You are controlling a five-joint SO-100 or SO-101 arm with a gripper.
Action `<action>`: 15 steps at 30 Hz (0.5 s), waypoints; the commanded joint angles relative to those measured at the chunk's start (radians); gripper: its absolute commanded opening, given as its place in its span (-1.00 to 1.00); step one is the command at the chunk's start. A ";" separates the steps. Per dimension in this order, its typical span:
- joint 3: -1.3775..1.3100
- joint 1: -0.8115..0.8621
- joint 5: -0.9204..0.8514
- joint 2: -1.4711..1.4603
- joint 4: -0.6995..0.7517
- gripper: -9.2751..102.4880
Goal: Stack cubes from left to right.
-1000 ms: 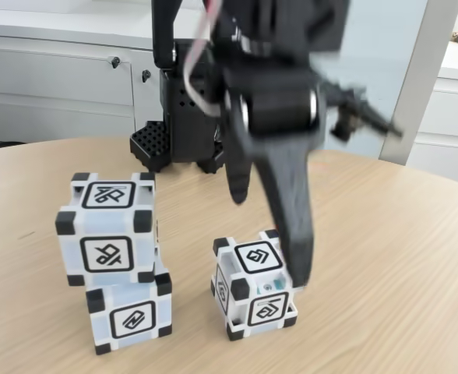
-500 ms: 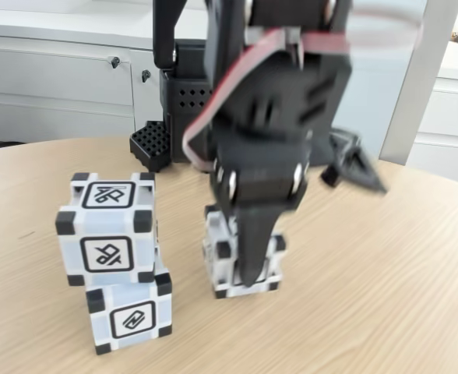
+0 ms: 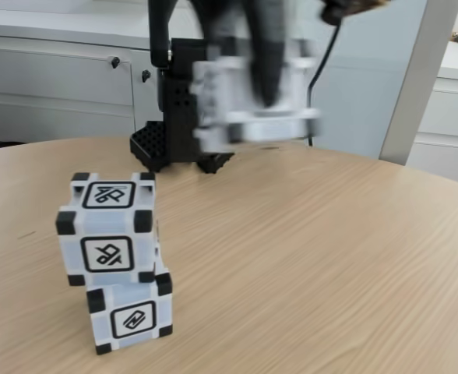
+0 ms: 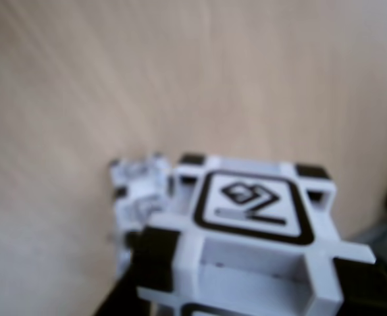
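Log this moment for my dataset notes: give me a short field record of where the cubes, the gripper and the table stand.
held cube: white plastic cube with black corner blocks, lifted clear of the table, motion-blurred
gripper: black gripper shut on the held cube
stack: two matching white cubes, upper cube resting on lower cube, upper one offset left in the fixed view
stack position: left of the held cube, near the front table edge
surface: round light wooden table
wrist view: held cube close up, stack blurred below
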 commanded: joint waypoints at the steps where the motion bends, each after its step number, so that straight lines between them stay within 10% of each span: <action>1: -0.026 0.117 -0.058 0.023 0.052 -0.84; 15: -0.043 0.377 -0.199 0.023 0.084 -0.84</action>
